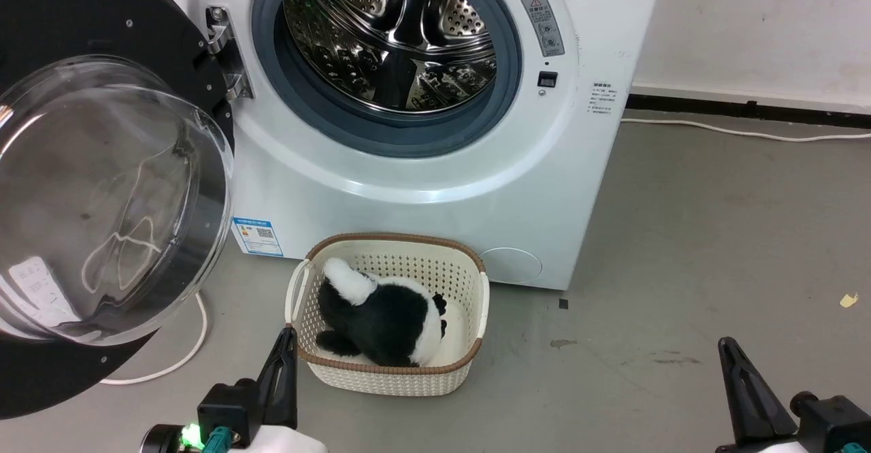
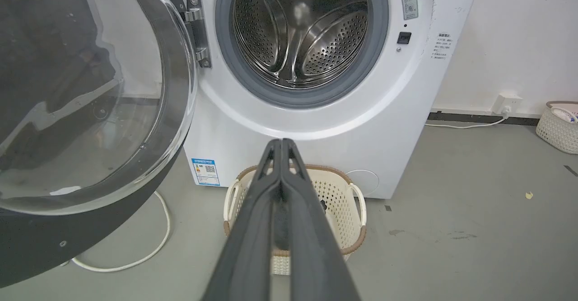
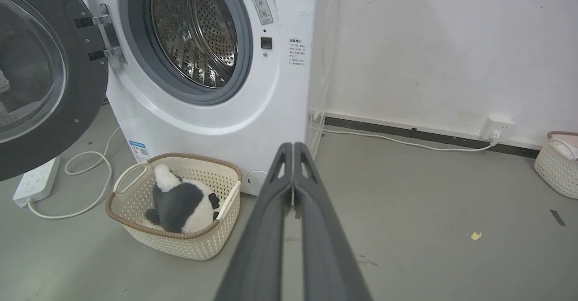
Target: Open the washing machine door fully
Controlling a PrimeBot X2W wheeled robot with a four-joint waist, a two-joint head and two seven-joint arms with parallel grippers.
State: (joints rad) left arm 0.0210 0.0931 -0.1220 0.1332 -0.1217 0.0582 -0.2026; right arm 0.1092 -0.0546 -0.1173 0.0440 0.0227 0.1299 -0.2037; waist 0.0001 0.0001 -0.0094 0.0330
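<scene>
The washing machine (image 1: 408,188) is cut off at the top edge of the head view, so its controls cannot be seen. The steel drum (image 1: 395,38) is exposed. The washing machine door (image 1: 102,201) is swung wide to the left on its hinge (image 1: 224,52); its outer side is cropped by the picture's edge, and the floor behind is blurred through the bulging glass. Bare grey floor (image 1: 680,269) is left open to the right of the machine. A cream basket (image 1: 408,381) is set just before the machine's front, and a black-and-white plush toy (image 1: 384,317) is lying inside, its face hidden. The left gripper (image 2: 281,143) and the right gripper (image 3: 293,145) are each clenched on nothing, fingers pressed together, well apart from the door.
</scene>
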